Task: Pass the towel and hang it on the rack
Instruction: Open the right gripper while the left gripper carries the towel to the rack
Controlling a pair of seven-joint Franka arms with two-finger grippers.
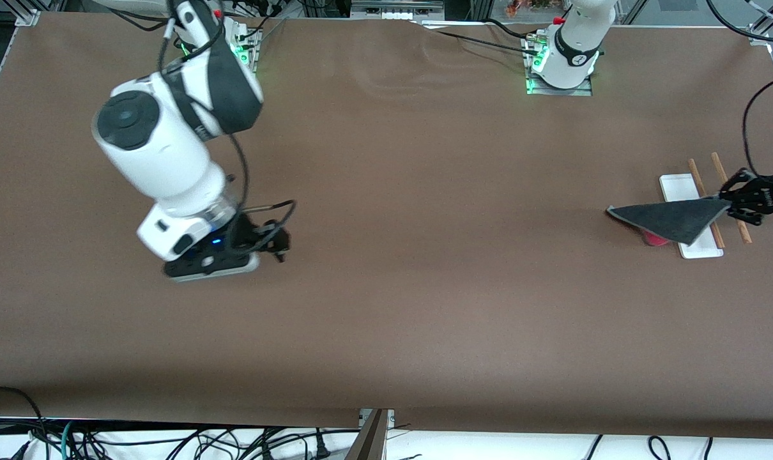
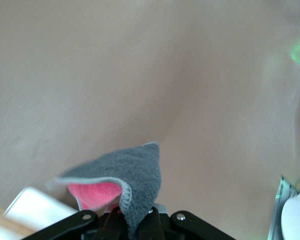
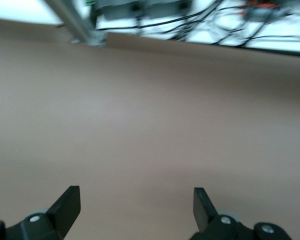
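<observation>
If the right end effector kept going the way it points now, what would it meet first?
Probably only bare table: the open right end effector has nothing between or ahead of its fingers.

The right tool (image 3: 136, 202) hangs above the desk (image 3: 150, 125), its two dark fingertips (image 3: 67, 200) spread wide apart with only bare brown surface showing between them. Along the desk's edge run a metal frame strut (image 3: 72, 22) and a tangle of black cables (image 3: 190, 25) over a pale floor.
</observation>
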